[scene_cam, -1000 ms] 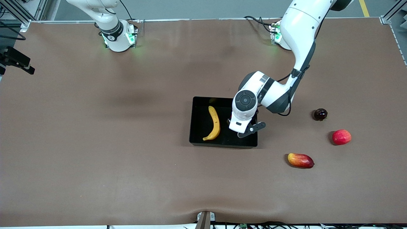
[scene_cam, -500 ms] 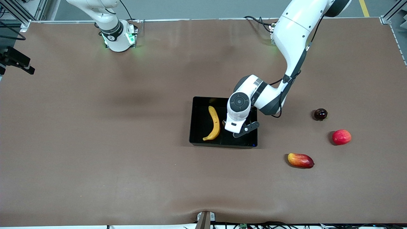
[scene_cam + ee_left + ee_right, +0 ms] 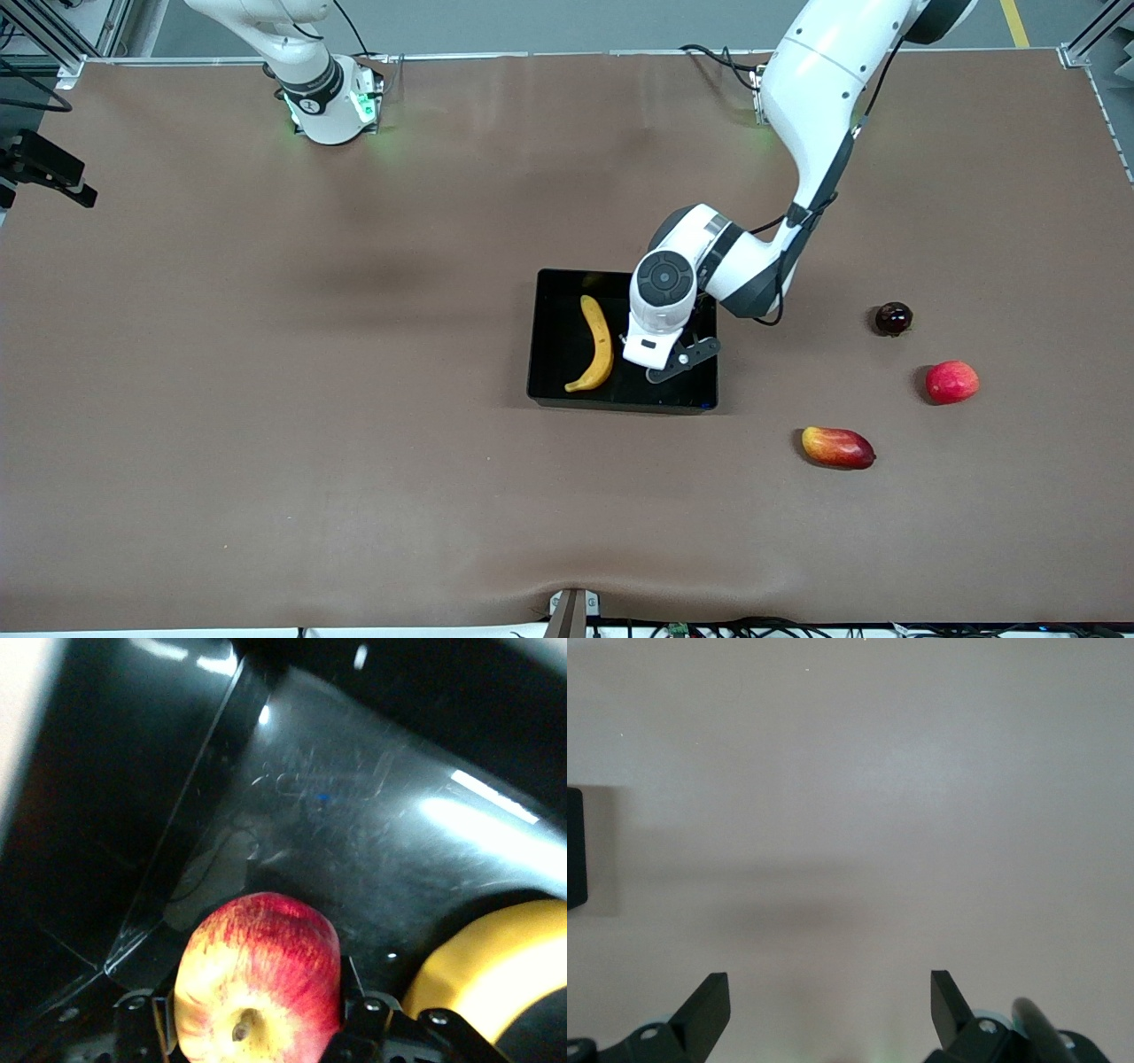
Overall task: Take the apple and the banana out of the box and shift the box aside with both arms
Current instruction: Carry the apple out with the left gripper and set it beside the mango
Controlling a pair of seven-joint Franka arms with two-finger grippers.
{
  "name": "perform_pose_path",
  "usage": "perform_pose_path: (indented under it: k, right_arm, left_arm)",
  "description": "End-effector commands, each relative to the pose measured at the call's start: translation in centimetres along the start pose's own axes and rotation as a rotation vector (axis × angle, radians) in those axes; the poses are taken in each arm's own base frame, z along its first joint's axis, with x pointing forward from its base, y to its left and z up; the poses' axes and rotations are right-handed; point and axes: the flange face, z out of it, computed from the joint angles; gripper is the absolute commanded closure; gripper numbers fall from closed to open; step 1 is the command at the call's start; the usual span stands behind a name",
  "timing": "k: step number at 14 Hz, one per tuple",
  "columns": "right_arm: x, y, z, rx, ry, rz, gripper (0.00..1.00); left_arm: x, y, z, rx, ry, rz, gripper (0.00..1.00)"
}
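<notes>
The right arm waits, its gripper over bare tabletop, jaws wide apart and empty. At mid-tabletop sits the tray. The banana lies in it on the nine o'clock side, running twelve to six. The left gripper is down in the tray's three o'clock half, jaws pressed to the sides of the apple, just beside the banana. Out at the tray's four o'clock lies a red-yellow fruit, at three o'clock a dark fruit and a red fruit.
</notes>
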Motion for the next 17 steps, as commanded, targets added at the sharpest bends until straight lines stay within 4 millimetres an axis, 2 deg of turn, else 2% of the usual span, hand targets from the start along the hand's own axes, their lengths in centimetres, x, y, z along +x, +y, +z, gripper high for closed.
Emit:
perform_pose_path:
  k: [1, 3, 5, 6, 7, 10, 13, 14, 16, 17]
  right_arm:
    - [0.1, 0.0, -0.3, 0.000, 0.000, 0.015, 0.00]
    - [0.1, 0.1, -0.3, 0.000, 0.001, 0.016, 0.00]
    - [0.5, 0.2, 0.1, 0.002, -0.005, 0.015, 0.00]
    - [0.6, 0.3, 0.2, 0.002, -0.003, 0.017, 0.00]
    - [0.9, 0.2, 0.6, 0.003, -0.009, 0.009, 0.00]
    - [1.6, 0.4, 1.8, 0.005, -0.032, 0.008, 0.00]
    - [2.7, 0.1, 3.4, 0.008, -0.058, 0.001, 0.00]
    - [2.8, 0.1, 3.7, 0.008, -0.064, 0.001, 0.00]
    - [2.8, 0.5, 3.8, 0.009, -0.067, 0.004, 0.00]
    - [2.9, 0.5, 3.9, 0.009, -0.069, 0.006, 0.00]
  left_arm:
    - [2.0, -1.8, -5.8, -0.027, 0.062, 0.004, 1.00]
    - [5.6, -4.6, -10.0, -0.037, 0.094, 0.006, 1.00]
    - [9.1, -8.0, -12.3, -0.035, 0.102, 0.038, 1.00]
    - [11.6, -10.5, -13.2, -0.039, 0.108, 0.047, 1.00]
    - [13.8, -12.6, -13.5, -0.040, 0.112, 0.068, 1.00]
    - [19.4, -18.6, -12.0, -0.022, 0.094, 0.111, 1.00]
    - [23.0, -23.1, -7.8, 0.006, 0.039, 0.124, 1.00]
    - [23.8, -24.4, -6.3, 0.015, 0.017, 0.117, 1.00]
    - [24.6, -25.4, -3.1, 0.029, -0.022, 0.106, 1.00]
    - [25.2, -26.7, -1.6, 0.034, -0.041, 0.086, 1.00]
